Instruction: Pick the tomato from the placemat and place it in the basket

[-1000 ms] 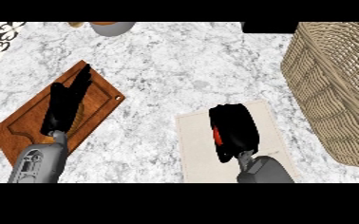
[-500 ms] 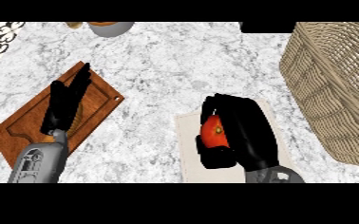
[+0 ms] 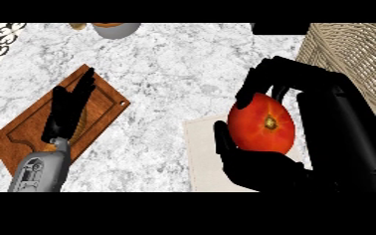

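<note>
Marble counter (image 3: 169, 69) under placemat (image 3: 202, 154)

A single view looks steeply down from the robot's head onto the grey-white marbled stone counter (image 3: 169, 74). It faces the counter's far edge, where a grey round bowl (image 3: 116, 29) sits, and takes in a woven wicker basket (image 3: 345, 50) at the right edge.

- The right robot hand (image 3: 294, 144) curls round the tomato (image 3: 263, 123) and hides its bottom and back side.
- That hand covers much of the placemat (image 3: 204, 154).
- The basket (image 3: 345, 50) is cut off at the right edge.
- A grey bowl (image 3: 116, 29) at the top shows only its lower part.
- The left robot hand (image 3: 67, 110) hides part of the wooden board (image 3: 103, 104).
</note>
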Motion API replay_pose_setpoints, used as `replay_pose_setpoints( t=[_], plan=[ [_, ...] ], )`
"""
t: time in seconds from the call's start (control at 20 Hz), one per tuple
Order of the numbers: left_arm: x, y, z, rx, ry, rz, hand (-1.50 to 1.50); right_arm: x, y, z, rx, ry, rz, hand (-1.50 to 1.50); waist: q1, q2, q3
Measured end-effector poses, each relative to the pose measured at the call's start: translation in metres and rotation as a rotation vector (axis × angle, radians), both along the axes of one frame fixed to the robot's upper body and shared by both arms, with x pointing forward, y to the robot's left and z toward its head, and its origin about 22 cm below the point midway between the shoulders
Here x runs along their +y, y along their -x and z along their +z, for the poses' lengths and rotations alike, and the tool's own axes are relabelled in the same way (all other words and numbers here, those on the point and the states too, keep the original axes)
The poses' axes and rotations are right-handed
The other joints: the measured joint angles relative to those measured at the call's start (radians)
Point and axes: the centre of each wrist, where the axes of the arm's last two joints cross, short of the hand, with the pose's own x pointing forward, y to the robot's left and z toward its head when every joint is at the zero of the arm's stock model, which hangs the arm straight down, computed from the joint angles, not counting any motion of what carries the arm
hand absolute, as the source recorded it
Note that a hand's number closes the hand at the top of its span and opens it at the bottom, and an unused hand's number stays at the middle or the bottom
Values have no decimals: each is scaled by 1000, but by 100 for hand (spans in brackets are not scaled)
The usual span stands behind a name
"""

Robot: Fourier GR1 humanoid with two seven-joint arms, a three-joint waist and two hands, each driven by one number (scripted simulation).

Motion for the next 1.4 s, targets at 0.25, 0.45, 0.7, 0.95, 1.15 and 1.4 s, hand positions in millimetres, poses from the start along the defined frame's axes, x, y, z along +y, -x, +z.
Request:
replay_pose_setpoints(
  t=[0.25,0.45,0.7,0.95,1.15,1.4],
  plan=[
    [0,1,1,-7,1,-1,0,-9,-13,45,-73,-61,-20,150,-2,0,0],
    [-4,2,1,2,-1,-2,0,-20,-26,73,-99,-63,-67,150,-5,-1,0],
    [0,1,4,1,-1,12,0,-44,-52,93,-93,93,-182,150,-12,-1,-1],
    [3,5,2,5,-4,10,0,-77,-78,101,-23,297,-328,150,-10,2,-1],
    [0,3,2,-3,-3,10,0,-114,-93,107,59,378,-406,150,-7,4,0],
    [4,1,1,-10,-1,6,0,-168,-96,109,129,436,-481,150,-6,6,1]
  ],
)
